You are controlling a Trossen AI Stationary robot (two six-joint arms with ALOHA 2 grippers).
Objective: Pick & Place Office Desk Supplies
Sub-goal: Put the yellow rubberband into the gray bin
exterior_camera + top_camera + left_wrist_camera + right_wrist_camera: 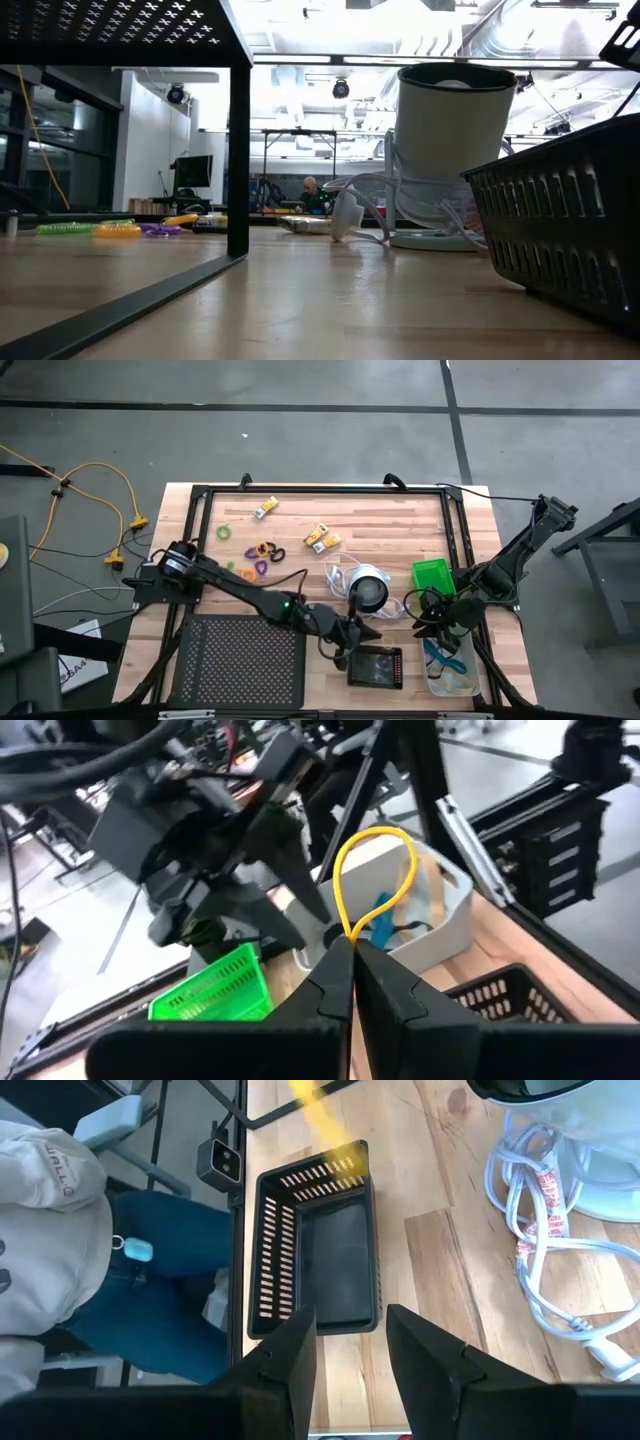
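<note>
Your left gripper (345, 975) is clenched on a yellow loop (375, 880), held above the black tray (375, 666) at about 6 o'clock on the table (400, 520); that arm reaches low and long from 9 o'clock. Your right gripper (345, 1340), fingers parted and holding nothing, hangs at 4 o'clock over the clear tray (447, 672), its arm folded in from 2 o'clock. Farther off, coloured loops (258, 558) lie near 10 o'clock, and yellow-and-white packs (322, 539) toward 12.
</note>
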